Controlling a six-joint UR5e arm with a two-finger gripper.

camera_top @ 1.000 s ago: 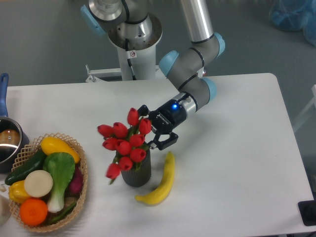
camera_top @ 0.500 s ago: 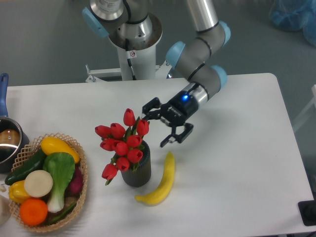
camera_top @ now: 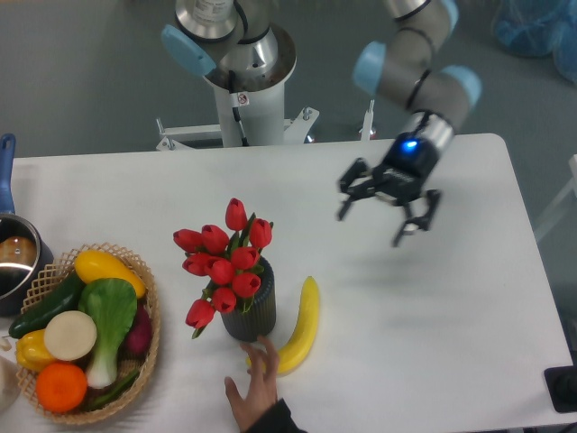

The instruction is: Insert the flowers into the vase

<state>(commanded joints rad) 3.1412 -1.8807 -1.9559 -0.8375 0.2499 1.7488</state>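
Note:
The flowers [camera_top: 222, 262], a bunch of red tulip buds with green stems, stand in the vase [camera_top: 252, 312], a dark grey ribbed cylinder near the table's middle front. The buds spread up and to the left over its mouth. My gripper [camera_top: 371, 225] is open and empty, well to the right of the flowers and above the table, with its fingers [camera_top: 345, 207] spread and pointing down-left.
A yellow banana [camera_top: 300, 328] lies just right of the vase. A human hand [camera_top: 253, 390] reaches in from the front edge, touching near the vase base. A wicker basket [camera_top: 151, 345] of vegetables and fruit sits front left. A metal pot [camera_top: 13, 260] with blue handle is at the left edge.
My gripper let go of the flowers and moved away up and to the right. The flowers settled into the vase. A hand came in from the front edge.

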